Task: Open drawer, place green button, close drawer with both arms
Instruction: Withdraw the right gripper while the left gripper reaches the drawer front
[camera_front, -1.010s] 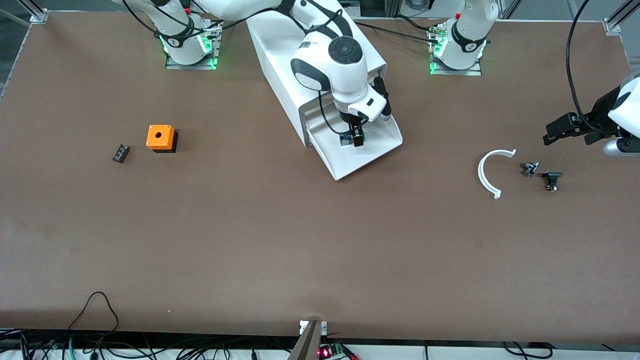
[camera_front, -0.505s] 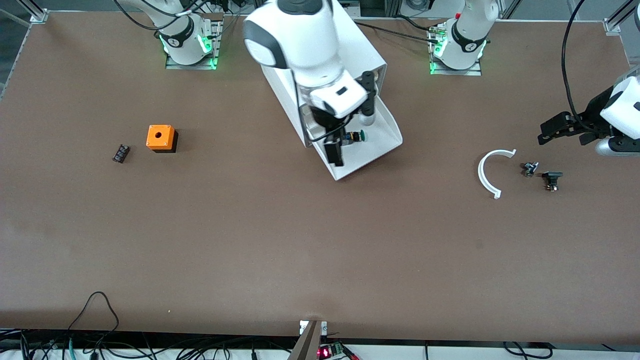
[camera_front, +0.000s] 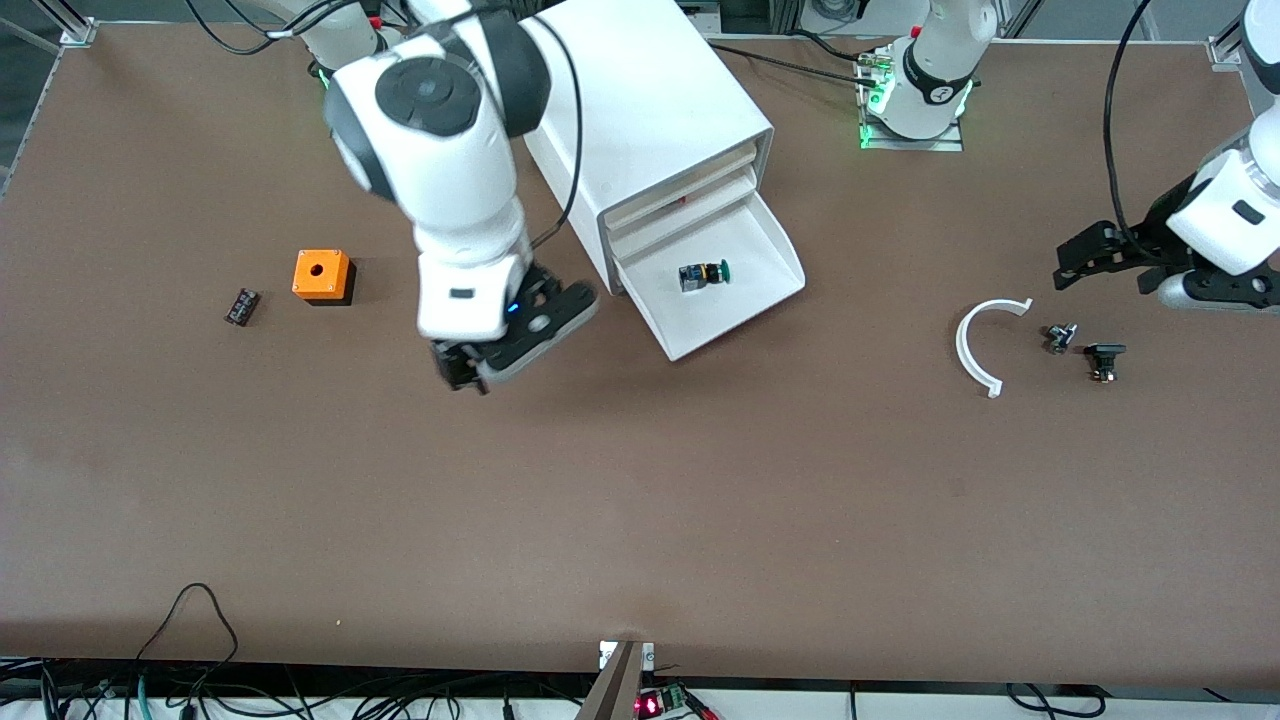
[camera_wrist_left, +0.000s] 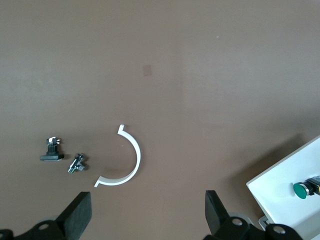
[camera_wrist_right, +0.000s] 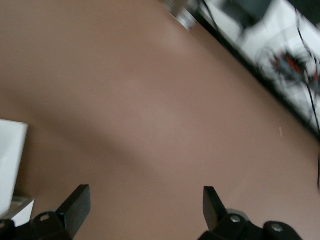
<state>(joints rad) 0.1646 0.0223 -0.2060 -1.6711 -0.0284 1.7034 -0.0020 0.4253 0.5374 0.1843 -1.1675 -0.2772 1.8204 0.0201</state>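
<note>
The bottom drawer of the white cabinet is pulled open. The green-capped button lies on its side in the drawer, free of any gripper. My right gripper is open and empty, up over the bare table between the orange cube and the drawer; its wrist view shows only tabletop between its fingers. My left gripper is open and empty, over the table at the left arm's end. The left wrist view shows the drawer's corner and the button's green cap.
An orange cube with a hole and a small black part lie toward the right arm's end. A white curved piece and two small dark parts lie near the left gripper. Cables hang off the table's front edge.
My right gripper let go of the button in the drawer, rose and swung away toward the orange cube. The button now lies alone in the drawer. The left gripper drifted slightly toward the cabinet.
</note>
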